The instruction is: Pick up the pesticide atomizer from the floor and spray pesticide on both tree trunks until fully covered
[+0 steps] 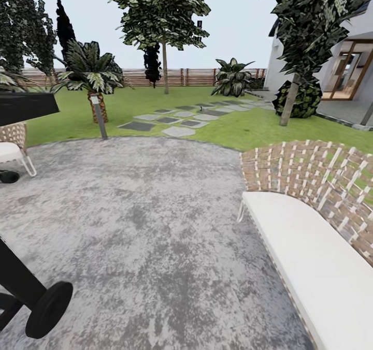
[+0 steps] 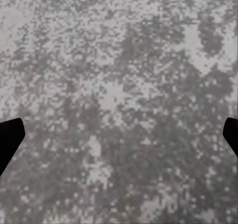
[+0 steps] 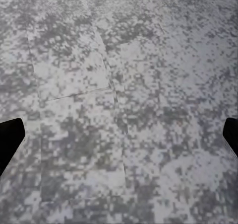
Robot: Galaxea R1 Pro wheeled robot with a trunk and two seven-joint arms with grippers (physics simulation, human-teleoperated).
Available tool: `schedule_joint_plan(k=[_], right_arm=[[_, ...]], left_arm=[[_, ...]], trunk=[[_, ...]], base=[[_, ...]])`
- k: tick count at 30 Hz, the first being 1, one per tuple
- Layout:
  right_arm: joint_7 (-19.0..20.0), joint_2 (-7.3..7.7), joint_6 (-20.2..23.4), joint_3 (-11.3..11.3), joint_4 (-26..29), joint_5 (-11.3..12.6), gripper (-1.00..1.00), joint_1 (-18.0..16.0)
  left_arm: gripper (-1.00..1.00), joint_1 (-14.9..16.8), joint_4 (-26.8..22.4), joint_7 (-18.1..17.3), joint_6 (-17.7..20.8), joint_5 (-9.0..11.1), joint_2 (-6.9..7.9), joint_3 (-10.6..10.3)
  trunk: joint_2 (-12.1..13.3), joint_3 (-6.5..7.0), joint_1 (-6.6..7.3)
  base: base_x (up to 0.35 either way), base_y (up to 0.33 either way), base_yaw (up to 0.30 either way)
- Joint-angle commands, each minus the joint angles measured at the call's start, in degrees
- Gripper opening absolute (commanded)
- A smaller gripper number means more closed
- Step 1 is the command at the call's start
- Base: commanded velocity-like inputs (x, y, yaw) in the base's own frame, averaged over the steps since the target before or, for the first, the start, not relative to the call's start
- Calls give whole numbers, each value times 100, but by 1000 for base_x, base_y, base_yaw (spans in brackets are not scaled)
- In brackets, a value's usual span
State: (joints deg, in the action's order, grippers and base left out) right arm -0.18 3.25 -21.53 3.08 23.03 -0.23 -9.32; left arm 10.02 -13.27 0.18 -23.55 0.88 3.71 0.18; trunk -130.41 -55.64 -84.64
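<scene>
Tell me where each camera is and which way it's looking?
Head view: high on the robot, facing forward and down over grey mottled stone paving toward green grass lawn; part of a black wheeled cart shows at lower left.
Left wrist view: near the left gripper, facing down at the paving; black fingertips at both edges.
Right wrist view: near the right gripper, same.
Both wrist views share the paving.

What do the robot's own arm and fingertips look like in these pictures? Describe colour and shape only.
No arm shows in the head view. Both wrist views show fingertips as flat black blunt wedges. No cables or markings show.
</scene>
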Motion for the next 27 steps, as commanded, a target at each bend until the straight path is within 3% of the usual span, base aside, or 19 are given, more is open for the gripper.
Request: schedule_joint_plan(k=[1, 27], right_arm=[[0, 0, 0, 0, 0, -1, 100, 0], [0, 0, 0, 0, 0, -1, 100, 0]], left_arm=[[100, 0, 0, 0, 0, 0, -1, 0], [100, 0, 0, 0, -9, 0, -1, 0]], trunk=[[0, 0, 0], [0, 0, 0]], base=[[340, 0, 0], [340, 0, 0]])
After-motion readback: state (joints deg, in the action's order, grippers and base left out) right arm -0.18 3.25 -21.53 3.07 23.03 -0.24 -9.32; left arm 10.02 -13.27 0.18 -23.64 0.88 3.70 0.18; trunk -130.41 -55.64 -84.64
